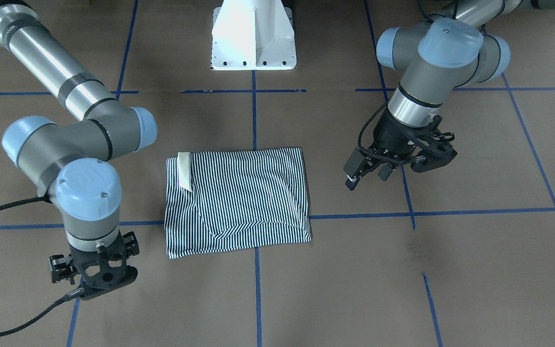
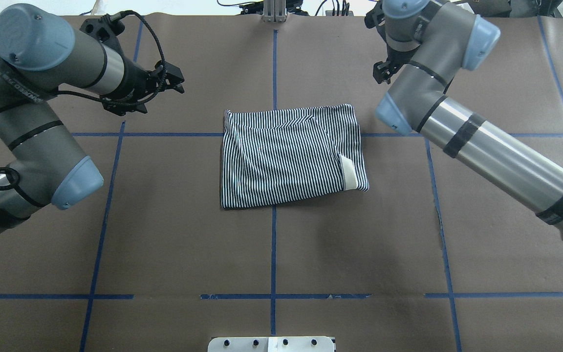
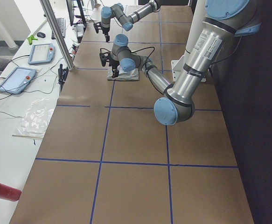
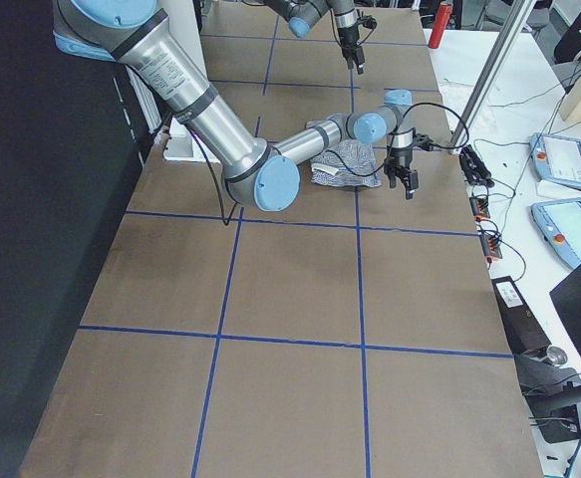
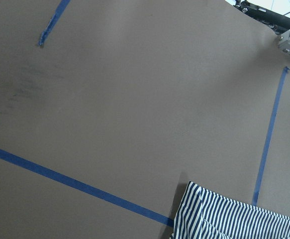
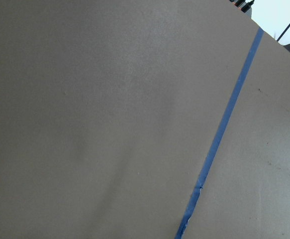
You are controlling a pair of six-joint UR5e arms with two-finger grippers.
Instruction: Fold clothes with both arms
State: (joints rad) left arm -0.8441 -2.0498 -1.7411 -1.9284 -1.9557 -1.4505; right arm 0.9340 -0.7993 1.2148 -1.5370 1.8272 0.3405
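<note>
The clothes are one navy-and-white striped shirt (image 1: 236,202) (image 2: 291,156), folded into a flat rectangle at the middle of the table. Its cream collar (image 1: 184,171) (image 2: 349,172) shows at one end. My left gripper (image 1: 368,178) (image 2: 176,82) hovers open and empty beside the shirt, clear of it. My right gripper (image 1: 97,277) (image 2: 380,73) hangs off the shirt's other side, near its far corner. Its linkages are spread and it looks open and empty. A striped corner (image 5: 234,219) shows in the left wrist view. The right wrist view holds mostly paper and tape.
Brown paper with blue tape lines (image 1: 257,115) covers the table. The white pedestal base (image 1: 253,38) (image 2: 271,343) stands at the robot's edge. Side benches hold tablets (image 3: 17,79) (image 4: 569,159), and a red cylinder (image 3: 3,191) lies near one end.
</note>
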